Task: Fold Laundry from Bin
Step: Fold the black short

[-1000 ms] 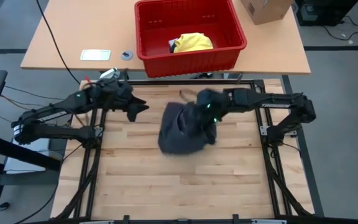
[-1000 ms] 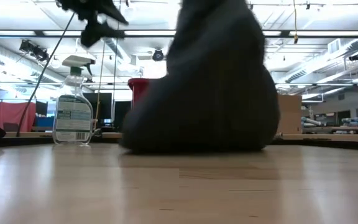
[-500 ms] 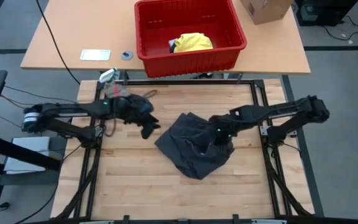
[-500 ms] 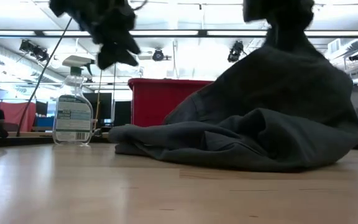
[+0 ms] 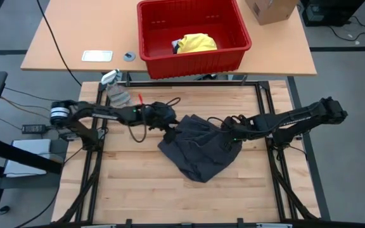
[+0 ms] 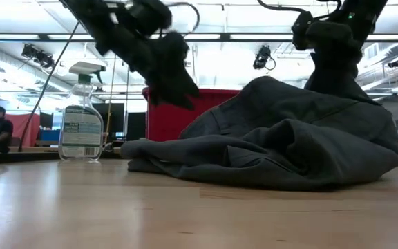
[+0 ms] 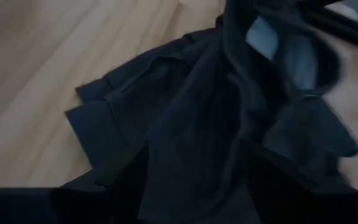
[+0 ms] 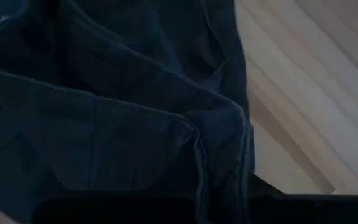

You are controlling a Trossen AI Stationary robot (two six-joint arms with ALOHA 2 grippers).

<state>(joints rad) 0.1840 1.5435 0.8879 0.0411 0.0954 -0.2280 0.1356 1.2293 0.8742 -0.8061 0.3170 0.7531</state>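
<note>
Your right gripper (image 5: 236,134) is pinched on the crumpled dark grey cloth garment (image 5: 198,147). Your left gripper (image 5: 168,130), apparently spread, reaches its left edge. Grab several layers and it bunches.

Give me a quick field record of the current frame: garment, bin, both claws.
garment on table: dark grey garment, crumpled on the wooden table
bin: red bin on the far table, yellow garment inside
left claw: left claw at the garment's left edge; grip cannot be confirmed
right claw: right claw shut, on the garment's right side, cloth bunched there
also present: spray bottle; cardboard box beside the bin
</note>
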